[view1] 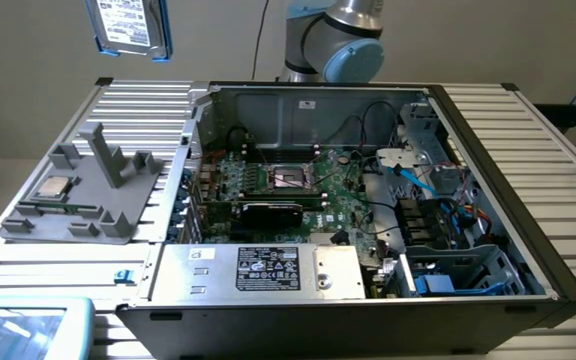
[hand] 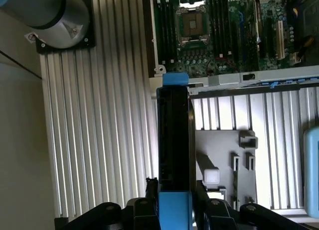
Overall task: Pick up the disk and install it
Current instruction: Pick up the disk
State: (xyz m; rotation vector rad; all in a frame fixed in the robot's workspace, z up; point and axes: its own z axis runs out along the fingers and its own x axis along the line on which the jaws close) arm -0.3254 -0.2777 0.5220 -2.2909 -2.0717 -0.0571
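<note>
Disk [view1: 128,26] held high above slatted table [view1: 553,150], at exterior view's upper left, over grey holder [view1: 88,199]. Open computer case [view1: 368,187] sits well apart toward exterior view's right. Height probably chosen so disk clears holder posts and case wall. Wrist view: disk [hand: 174,130] seen edge-on. Gripper [hand: 174,202] partly closed, fingers [hand: 152,195] clamping both flat faces at blue frame end.

1 disk [view1: 128,26], 1 open computer case [view1: 308,112], 1 grey holder [view1: 118,217], 1 processor chip [view1: 54,187], 1 power-supply box [view1: 183,274].
</note>
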